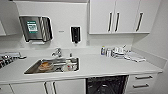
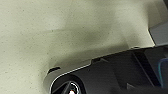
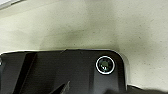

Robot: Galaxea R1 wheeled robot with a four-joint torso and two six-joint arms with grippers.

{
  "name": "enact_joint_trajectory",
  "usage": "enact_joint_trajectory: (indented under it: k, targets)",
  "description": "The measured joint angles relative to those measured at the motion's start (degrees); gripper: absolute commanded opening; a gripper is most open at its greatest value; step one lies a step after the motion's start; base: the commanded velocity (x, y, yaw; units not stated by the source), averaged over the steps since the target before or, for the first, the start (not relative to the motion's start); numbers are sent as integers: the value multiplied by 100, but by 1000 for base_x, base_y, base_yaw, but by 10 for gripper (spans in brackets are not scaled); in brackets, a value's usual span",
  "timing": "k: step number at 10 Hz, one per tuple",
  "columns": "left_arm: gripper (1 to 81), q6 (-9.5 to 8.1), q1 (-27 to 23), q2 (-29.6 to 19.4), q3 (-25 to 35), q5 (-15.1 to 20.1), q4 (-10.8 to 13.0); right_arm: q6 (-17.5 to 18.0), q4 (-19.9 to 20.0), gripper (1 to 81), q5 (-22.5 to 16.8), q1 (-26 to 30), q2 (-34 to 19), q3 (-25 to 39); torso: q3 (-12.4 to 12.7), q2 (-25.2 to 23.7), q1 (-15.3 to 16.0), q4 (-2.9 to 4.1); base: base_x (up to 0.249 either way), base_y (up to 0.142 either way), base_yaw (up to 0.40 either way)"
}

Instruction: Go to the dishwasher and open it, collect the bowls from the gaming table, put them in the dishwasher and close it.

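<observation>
The dishwasher sits under the white counter, right of the sink. Its front is shut and its dark, shiny door faces me in the head view. The bowls and the gaming table are out of view. In both wrist views I look down on speckled pale floor past the robot's own dark plate. A small bluish shape shows at the edge of the left wrist view; I cannot tell what it is.
A steel sink holds dishes, among them a round orange-brown one, with the tap behind. Bottles and cups crowd the counter's back right. White cupboard doors and drawers flank the dishwasher. Wall cabinets and a towel dispenser hang above.
</observation>
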Motion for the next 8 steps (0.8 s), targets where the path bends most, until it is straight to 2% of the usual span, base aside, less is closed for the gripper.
enact_joint_trajectory:
  k: [4, 6, 8]
  targets:
    - [811, 0, 63, 745, -1036, -16, -22, 10, 7, 811, 99, -124, 599, -822, 2, 0, 0, 0, 0, 0, 0]
    - [811, 2, 187, 975, -1202, -13, -24, 21, 7, 811, 51, -226, 761, -1100, 2, 19, -17, 0, 0, 0, 0]
    - [811, 0, 240, 981, -1237, -2, -26, 20, 7, 811, 44, -188, 879, -1268, 2, 288, -197, 0, 0, 0, 0]
